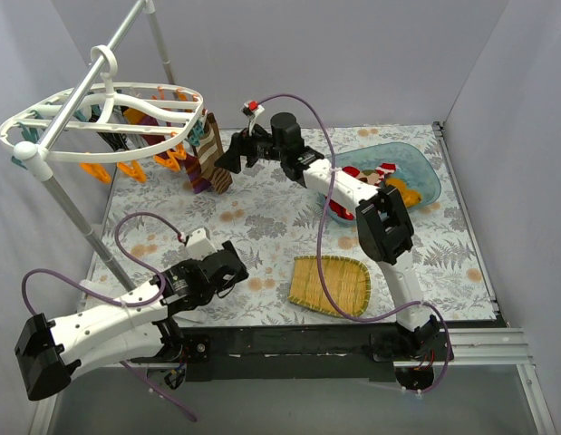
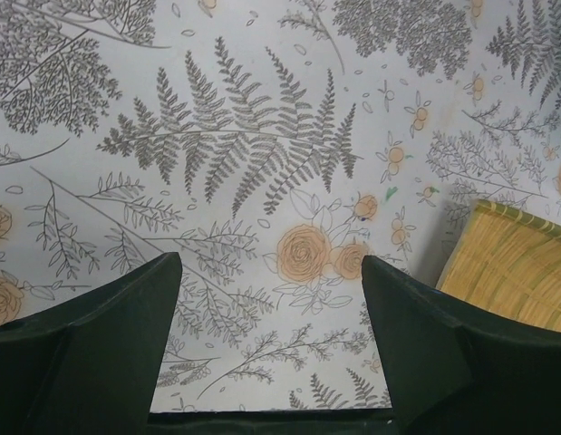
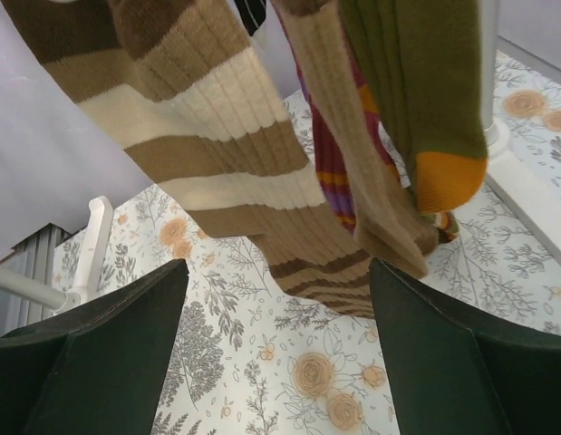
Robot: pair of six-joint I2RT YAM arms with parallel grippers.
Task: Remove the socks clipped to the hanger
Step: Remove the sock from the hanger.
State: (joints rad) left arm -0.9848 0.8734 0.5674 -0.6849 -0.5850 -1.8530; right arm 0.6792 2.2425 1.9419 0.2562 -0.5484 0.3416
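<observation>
Socks (image 3: 217,154) hang from the hanger (image 1: 90,152) just ahead of the wide-spread right pincer (image 3: 275,267); left pincer (image 2: 269,261), equally wide, hovers over open desk (image 2: 262,109) beside the bamboo tray (image 2: 516,263).

A tablecloth (image 1: 262,217) printed with grey ferns and orange roses covers the table. A woven bamboo tray (image 1: 330,285), flat and roughly fan-shaped, lies close to the near edge, right of centre; the left wrist view catches one corner of it at the right. A clear blue plastic basin (image 1: 427,174) sits toward the far right corner. A grey-white pole stand (image 1: 81,222) rises slanting along the left edge. Plain grey walls (image 1: 353,54) enclose three sides.
</observation>
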